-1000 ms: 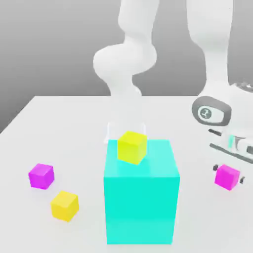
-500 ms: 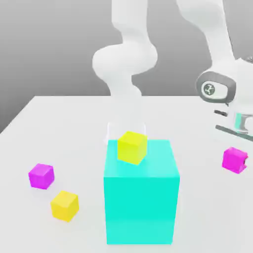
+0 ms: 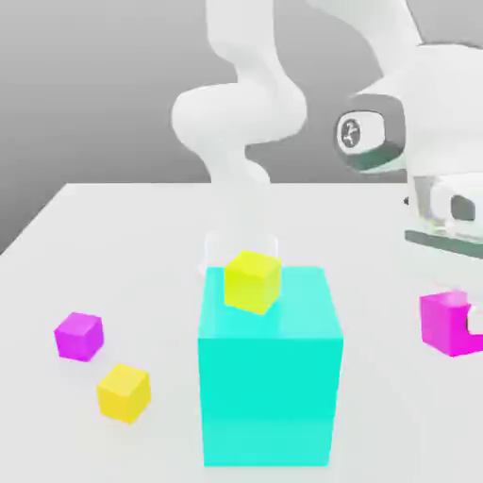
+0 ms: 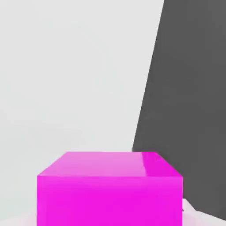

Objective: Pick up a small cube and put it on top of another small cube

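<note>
In the exterior view, one small magenta cube [image 3: 447, 323] hangs above the table at the right, and my gripper [image 3: 455, 319] is shut on it. The same cube [image 4: 109, 187] shows close up in the hand view, held off the white table. The other small magenta cube [image 3: 78, 336] rests on the table at the exterior view's left, far from the gripper.
A large cyan block [image 3: 269, 377] stands in the middle with a small yellow cube [image 3: 253, 281] on its top. Another yellow cube [image 3: 124, 392] lies on the table near the left magenta cube. The arm's white base rises behind the block.
The gripper has lifted the magenta cube off the table, and the hand has risen with it. The other cubes have not moved.
</note>
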